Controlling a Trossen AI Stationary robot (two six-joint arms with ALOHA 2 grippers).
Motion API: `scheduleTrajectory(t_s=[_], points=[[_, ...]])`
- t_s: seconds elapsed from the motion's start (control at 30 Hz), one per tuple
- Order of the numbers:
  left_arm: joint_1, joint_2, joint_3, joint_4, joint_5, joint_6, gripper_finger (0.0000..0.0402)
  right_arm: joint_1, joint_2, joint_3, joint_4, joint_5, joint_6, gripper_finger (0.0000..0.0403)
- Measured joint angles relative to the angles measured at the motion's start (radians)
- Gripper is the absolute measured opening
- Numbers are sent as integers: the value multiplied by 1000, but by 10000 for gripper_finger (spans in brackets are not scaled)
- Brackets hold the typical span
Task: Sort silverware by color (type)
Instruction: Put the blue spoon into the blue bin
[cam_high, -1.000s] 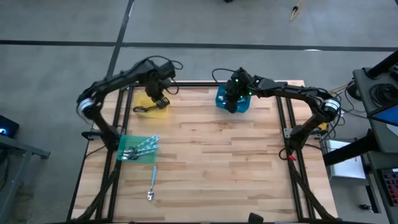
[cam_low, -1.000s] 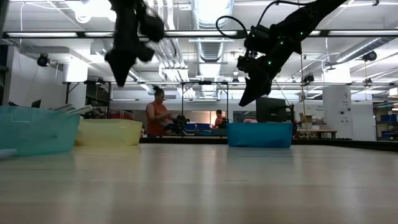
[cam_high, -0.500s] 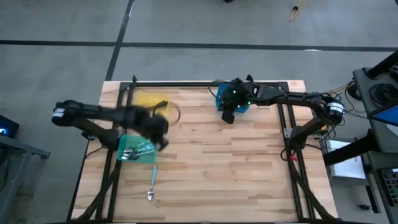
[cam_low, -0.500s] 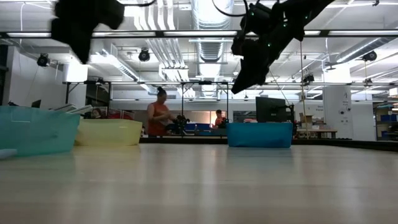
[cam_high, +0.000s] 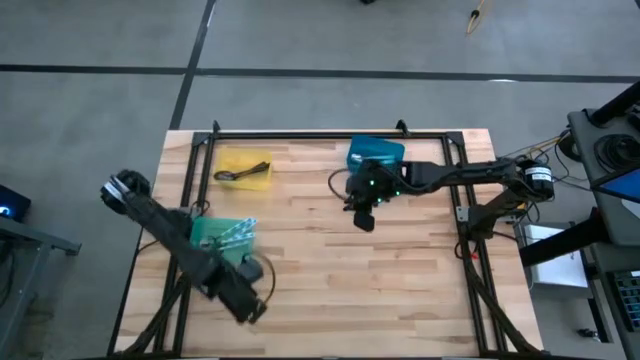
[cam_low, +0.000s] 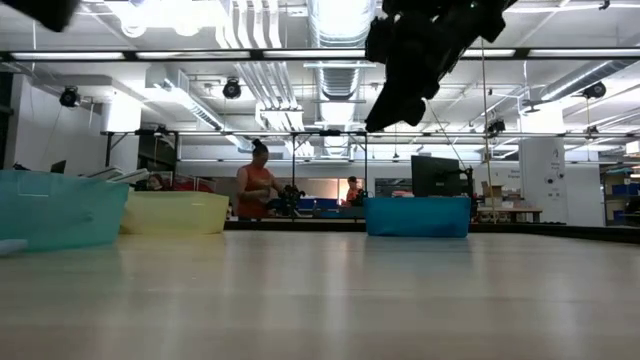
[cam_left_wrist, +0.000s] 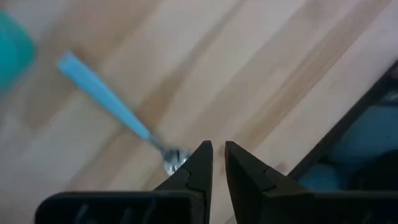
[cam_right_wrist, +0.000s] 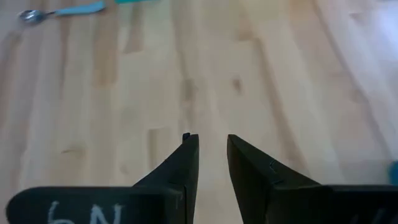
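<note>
A spoon with a light blue handle (cam_left_wrist: 106, 96) and a silver bowl lies flat on the wood near the table's near left; it also shows in the right wrist view (cam_right_wrist: 62, 11). My left gripper (cam_high: 250, 305) hovers over it, its fingers (cam_left_wrist: 217, 149) almost together, just beyond the bowl. My right gripper (cam_high: 362, 218) hangs above the table's middle, slightly open (cam_right_wrist: 212, 140), over bare wood. Several blue-handled utensils (cam_high: 235, 232) lie in the green bin (cam_high: 200, 232). A dark spoon (cam_high: 235, 175) lies in the yellow bin (cam_high: 258, 160).
The blue bin (cam_high: 376, 152) stands at the far edge, right of centre. A black frame rail runs along the table's sides. Bare wood stretches between the bins and the near edge. People stand in the room far behind the table in the low view.
My left arm has swung from the yellow bin toward the near edge, past the green bin, and now stands over the lone spoon. My right gripper has left the blue bin and moved toward the table's middle.
</note>
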Motion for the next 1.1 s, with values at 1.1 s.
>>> scheduleTrajectory(t_s=[1.1], points=[[-99, 254, -47, -92, -161, -233, 124, 136, 0, 49, -31, 1, -7, 75]])
